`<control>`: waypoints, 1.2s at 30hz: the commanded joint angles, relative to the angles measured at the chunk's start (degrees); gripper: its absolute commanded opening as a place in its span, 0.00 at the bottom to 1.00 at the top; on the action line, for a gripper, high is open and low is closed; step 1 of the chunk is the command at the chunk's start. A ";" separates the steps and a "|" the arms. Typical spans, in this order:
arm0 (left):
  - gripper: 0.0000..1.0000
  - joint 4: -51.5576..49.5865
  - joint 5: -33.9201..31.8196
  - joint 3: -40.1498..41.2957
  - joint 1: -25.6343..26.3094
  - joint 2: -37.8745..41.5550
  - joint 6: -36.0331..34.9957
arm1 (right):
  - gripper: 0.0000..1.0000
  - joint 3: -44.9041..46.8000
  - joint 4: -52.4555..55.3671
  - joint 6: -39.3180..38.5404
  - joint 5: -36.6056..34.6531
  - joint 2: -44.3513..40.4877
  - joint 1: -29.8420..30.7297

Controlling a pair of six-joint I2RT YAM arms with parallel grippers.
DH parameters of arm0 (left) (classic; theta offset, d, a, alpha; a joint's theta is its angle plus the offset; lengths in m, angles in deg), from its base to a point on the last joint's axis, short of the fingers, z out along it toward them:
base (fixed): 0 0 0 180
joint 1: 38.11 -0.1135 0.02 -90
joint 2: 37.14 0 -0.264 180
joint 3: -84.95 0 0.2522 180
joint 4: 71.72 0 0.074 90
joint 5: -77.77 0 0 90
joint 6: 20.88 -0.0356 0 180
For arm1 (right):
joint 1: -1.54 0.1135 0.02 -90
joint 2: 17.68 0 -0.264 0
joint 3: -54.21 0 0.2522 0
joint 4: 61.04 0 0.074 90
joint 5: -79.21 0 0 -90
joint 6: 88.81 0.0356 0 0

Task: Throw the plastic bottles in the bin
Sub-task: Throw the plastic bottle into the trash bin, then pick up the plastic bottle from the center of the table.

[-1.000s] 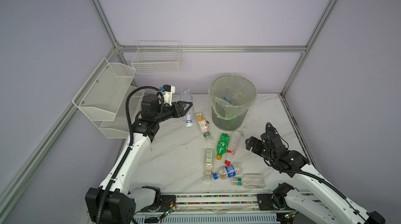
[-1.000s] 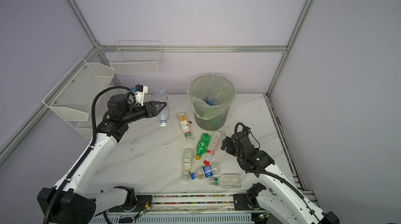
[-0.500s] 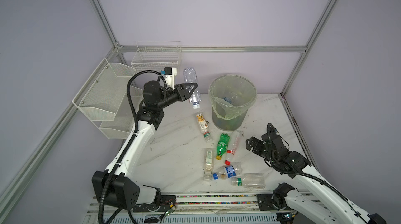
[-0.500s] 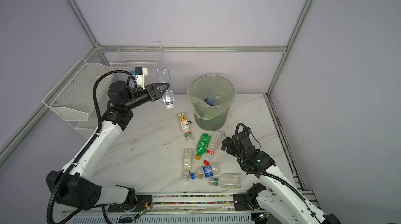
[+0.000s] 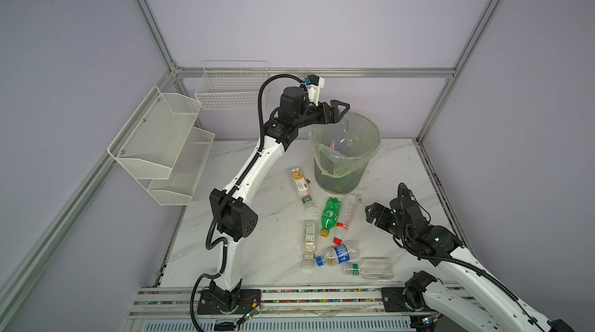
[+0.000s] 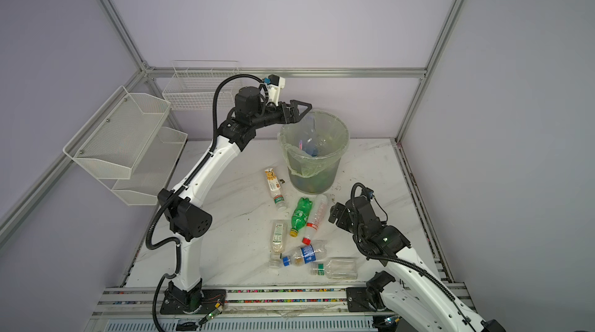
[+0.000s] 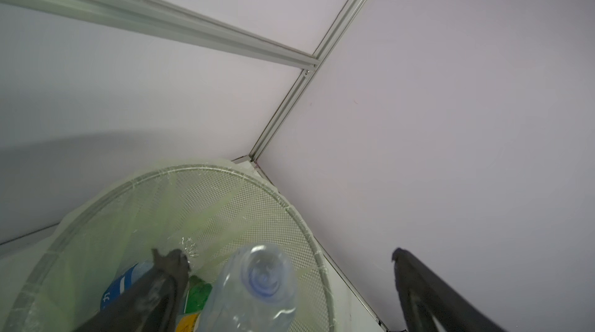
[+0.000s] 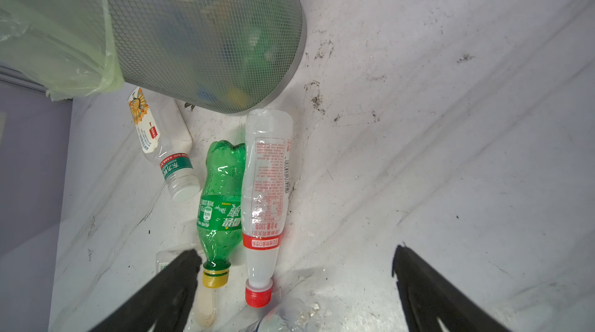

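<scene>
"330" on red-capped bottle [image 8: 265, 198]

Marble table [image 5: 264, 250], bin [image 5: 341, 176], scattered lying bottles [image 5: 330, 214]

The counter [image 8: 450, 105] is finished in smooth, white marble-patterned material, scuffed with dark marks. The bin [image 8: 199, 24] is formed of fine grey mesh and lined with a thin, crinkled, pale green plastic bag [image 8: 58, 40]. The green bottle [image 8: 222, 198] is made of glossy plastic. The wire baskets [image 5: 154, 140] are coated matt white.

Lilac walls [image 5: 322, 8], aluminium frame [image 5: 322, 72], seemingly marble tabletop [image 5: 402, 169], 3 white baskets [image 5: 154, 140].
</scene>
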 commanded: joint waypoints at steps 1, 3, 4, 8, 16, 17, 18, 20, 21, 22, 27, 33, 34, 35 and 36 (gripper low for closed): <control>1.00 -4.63 -3.96 -4.73 -0.74 4.08 -1.41 | 0.97 -0.41 0.92 0.51 -0.90 -1.31 -0.11; 1.00 -3.15 -5.15 0.07 -1.07 7.95 -2.16 | 0.97 -0.31 1.28 0.56 -1.04 -1.92 -0.12; 1.00 -2.27 -6.05 3.25 -1.35 10.42 -2.46 | 0.97 -0.31 1.58 0.61 -1.21 -2.20 -0.12; 1.00 0.71 -9.14 16.28 -2.85 20.86 -3.80 | 0.97 -0.16 1.95 0.63 -1.28 -2.63 -0.07; 1.00 1.48 -8.61 36.36 -8.09 35.42 -4.89 | 0.97 0.20 0.08 0.41 -0.56 -0.27 -0.10; 1.00 1.14 -8.38 38.66 -8.90 36.80 -5.86 | 0.97 0.32 -0.31 0.43 -0.26 0.09 -0.08; 1.00 0.93 -8.65 40.80 -9.72 37.84 -6.45 | 0.97 0.34 -0.51 0.53 -0.15 0.32 -0.13; 1.00 1.02 -9.05 46.24 -12.07 40.59 -7.18 | 0.97 0.74 -1.36 1.05 0.36 0.77 -0.13; 1.00 0.99 -8.90 48.42 -13.42 42.34 -6.97 | 0.97 0.96 -1.87 1.25 0.66 0.89 -0.13; 1.00 1.02 -8.60 50.93 -15.22 43.40 -6.45 | 0.97 1.10 -2.41 1.50 1.00 1.12 -0.13; 1.00 4.07 -6.56 63.12 -21.54 48.48 -6.67 | 0.97 1.09 -3.43 1.36 0.17 2.17 -0.03; 1.00 -0.14 -7.22 66.51 -23.11 49.74 -6.54 | 0.97 2.71 -6.57 2.42 1.34 4.73 -0.04; 1.00 -0.59 -7.02 67.10 -23.09 49.79 -6.63 | 0.97 3.14 -7.22 2.59 1.61 5.31 -0.01; 1.00 -0.96 -7.18 67.56 -23.17 49.73 -6.72 | 0.97 3.52 -7.77 2.77 1.80 5.90 -0.04; 1.00 -1.30 -7.42 67.94 -23.22 49.62 -6.72 | 0.97 3.90 -8.37 2.86 1.86 6.42 -0.04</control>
